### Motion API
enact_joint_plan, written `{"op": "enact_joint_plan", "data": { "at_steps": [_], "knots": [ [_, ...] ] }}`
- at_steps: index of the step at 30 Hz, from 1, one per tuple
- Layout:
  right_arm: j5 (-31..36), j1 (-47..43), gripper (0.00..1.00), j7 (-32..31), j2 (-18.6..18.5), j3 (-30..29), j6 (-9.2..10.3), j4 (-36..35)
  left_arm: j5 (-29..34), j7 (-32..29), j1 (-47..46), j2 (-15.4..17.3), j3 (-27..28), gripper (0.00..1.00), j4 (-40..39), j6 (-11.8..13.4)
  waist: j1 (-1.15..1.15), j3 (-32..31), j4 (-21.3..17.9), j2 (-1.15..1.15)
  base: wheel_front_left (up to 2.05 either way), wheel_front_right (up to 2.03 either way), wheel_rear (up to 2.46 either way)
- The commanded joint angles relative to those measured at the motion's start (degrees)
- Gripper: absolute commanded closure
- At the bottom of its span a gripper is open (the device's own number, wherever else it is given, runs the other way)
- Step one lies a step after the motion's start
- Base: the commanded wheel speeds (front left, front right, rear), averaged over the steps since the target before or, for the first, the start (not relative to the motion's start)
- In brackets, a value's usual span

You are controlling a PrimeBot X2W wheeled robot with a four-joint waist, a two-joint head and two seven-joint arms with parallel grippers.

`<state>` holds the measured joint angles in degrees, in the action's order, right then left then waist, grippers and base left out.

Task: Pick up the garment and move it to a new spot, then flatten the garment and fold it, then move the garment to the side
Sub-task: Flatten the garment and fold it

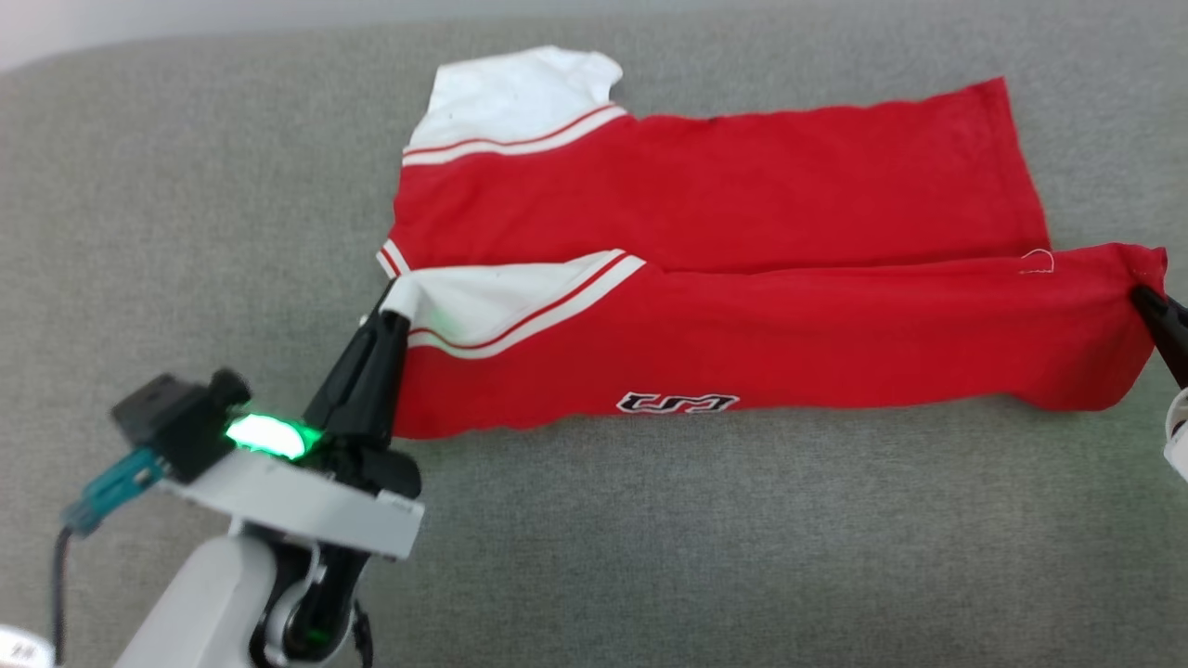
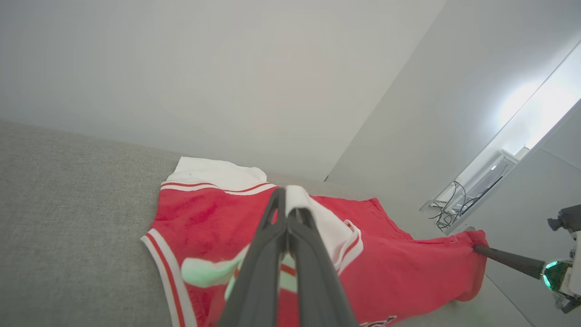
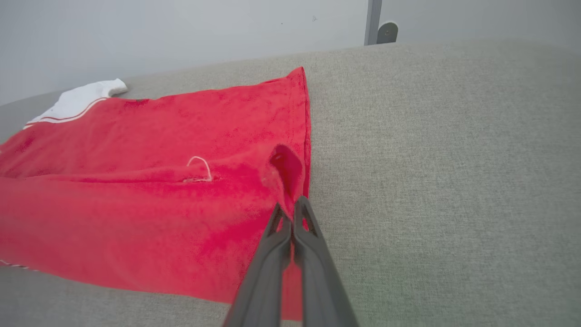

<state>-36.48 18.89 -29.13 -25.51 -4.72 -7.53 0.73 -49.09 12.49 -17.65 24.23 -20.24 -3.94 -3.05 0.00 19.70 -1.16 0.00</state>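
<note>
- The left claw [image 1: 397,314], at the lower left of the head view, is clamped shut on the tip of a white sleeve [image 1: 492,301] and lifts it into a small peak.
- The garment [image 1: 724,204] lies lengthwise across the grey fabric-covered bench [image 1: 742,557], its near flap overlapping the far part.
- The lettering [image 1: 677,403] at its near edge is partly tucked under and unreadable.
- A loose white thread [image 1: 1038,262] curls near the hem.
- The right claw [image 1: 1140,295], cut off by the right edge, is pinched shut on the red hem corner.

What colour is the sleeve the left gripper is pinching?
White sleeve with red-and-white striped trim, on the red garment; clearest in the head view.
</note>
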Motion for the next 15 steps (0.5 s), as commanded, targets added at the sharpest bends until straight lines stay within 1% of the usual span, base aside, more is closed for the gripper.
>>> {"op": "enact_joint_plan", "data": {
  "at_steps": [1, 3, 5, 8, 12, 15],
  "knots": [
    [0.38, 0.78, 1.00, 0.61, -0.25, 0.28, 0.09, 0.97, 0.96, 0.31, -1.44, -0.25, -0.33, 1.00, 1.49, -0.59, 0.00, 2.06, 0.43, 0.00, 0.00, 0.00, 0.00],
    [0.36, 1.43, 1.00, 1.62, -0.31, 0.40, 0.09, 2.53, 2.10, 0.68, -3.18, -0.83, -0.92, 1.00, 4.47, -0.72, 0.00, 3.15, 0.59, 0.00, 0.00, 0.00, 0.00],
    [0.24, 1.71, 1.00, 2.78, -0.35, 0.50, 0.09, 3.85, 1.69, 1.03, -4.34, -2.07, -0.98, 1.00, 6.85, -1.12, 0.00, 4.13, 0.68, 0.00, 0.00, 0.00, 0.00],
    [0.01, 1.98, 1.00, 4.26, -0.35, 0.96, 0.09, 5.28, 2.05, 1.67, -5.52, -3.04, -0.74, 1.00, 10.15, -1.49, 0.00, 5.16, 0.66, 0.00, 0.00, 0.00, 0.00],
    [0.03, 2.50, 1.00, 5.74, -0.59, 2.43, 0.09, 7.08, 2.91, 1.99, -6.40, -3.54, -1.38, 1.00, 13.71, -2.13, 0.00, 5.53, 0.51, 0.00, 0.00, 0.00, 0.00],
    [0.22, 2.96, 1.00, 6.69, -0.60, 3.55, 0.09, 8.34, 3.71, 2.08, -6.90, -3.29, -1.88, 1.00, 16.02, -2.39, 0.00, 5.27, 0.45, 0.00, 0.00, 0.00, 0.00]
  ]
}}
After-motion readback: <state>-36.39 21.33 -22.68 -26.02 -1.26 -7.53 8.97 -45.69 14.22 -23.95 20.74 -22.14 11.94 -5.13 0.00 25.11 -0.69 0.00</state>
